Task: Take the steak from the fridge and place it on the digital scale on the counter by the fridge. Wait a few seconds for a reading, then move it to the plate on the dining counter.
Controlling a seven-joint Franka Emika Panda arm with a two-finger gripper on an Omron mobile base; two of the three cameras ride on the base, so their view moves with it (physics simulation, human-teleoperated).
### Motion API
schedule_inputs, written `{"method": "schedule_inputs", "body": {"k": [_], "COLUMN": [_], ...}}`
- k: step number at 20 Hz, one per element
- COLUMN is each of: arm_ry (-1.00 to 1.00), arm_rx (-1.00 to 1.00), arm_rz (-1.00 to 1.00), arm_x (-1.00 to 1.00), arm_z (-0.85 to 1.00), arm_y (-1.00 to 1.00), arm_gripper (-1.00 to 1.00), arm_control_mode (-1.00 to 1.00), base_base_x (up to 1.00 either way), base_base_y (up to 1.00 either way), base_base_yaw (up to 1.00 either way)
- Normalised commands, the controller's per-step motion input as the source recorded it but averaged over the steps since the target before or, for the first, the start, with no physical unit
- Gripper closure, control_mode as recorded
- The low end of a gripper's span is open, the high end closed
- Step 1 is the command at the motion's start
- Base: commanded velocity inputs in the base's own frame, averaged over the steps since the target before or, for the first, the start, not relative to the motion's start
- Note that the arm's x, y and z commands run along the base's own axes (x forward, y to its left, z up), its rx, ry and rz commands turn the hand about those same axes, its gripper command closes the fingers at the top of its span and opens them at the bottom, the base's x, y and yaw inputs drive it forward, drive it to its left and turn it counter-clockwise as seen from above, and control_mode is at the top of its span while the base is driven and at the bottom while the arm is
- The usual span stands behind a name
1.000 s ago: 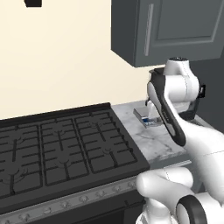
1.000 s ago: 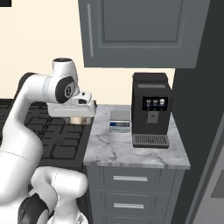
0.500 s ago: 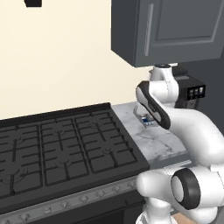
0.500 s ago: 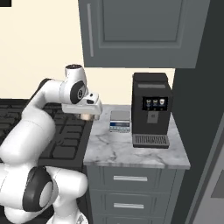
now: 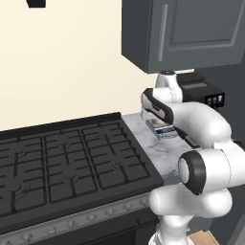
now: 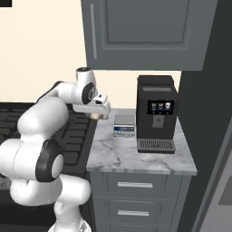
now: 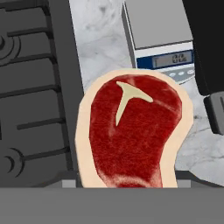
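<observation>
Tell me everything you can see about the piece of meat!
The steak is a flat, rounded slab, dark red with a pale tan rim and a cream Y-shaped streak near its top. In the hand view it hangs close to the camera, above the marble counter beside the stove, just short of the digital scale, not on it. The fingers holding it are hidden behind the meat.

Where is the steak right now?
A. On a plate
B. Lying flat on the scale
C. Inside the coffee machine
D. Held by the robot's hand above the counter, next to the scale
D. In the hand view the steak hangs at the gripper above the marble counter, and the scale beyond it has a bare top.
</observation>
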Motion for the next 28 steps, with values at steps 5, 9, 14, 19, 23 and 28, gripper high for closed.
{"method": "schedule_inputs", "body": {"k": [5,9,14,19,23,28], "arm_ry": [-0.01,-0.11,-0.21,-0.1,-0.02,0.0], "arm_rx": [0.0,0.0,0.01,0.0,0.0,0.0], "arm_rz": [-0.14,-0.14,-0.08,-0.01,0.0,0.0], "arm_x": [0.25,0.22,0.35,0.46,0.54,0.52], "arm_z": [-0.04,-0.3,-0.57,-0.31,-0.04,0.0], "arm_y": [0.0,-0.03,-0.01,-0.14,-0.29,-0.24], "arm_gripper": [1.0,1.0,1.0,1.0,1.0,1.0], "arm_control_mode": [-1.0,-1.0,-1.0,-1.0,-1.0,-1.0], "base_base_x": [0.0,0.0,0.0,0.0,0.0,0.0], "base_base_y": [0.0,0.0,0.0,0.0,0.0,0.0], "base_base_yaw": [0.0,0.0,0.0,0.0,0.0,0.0]}}
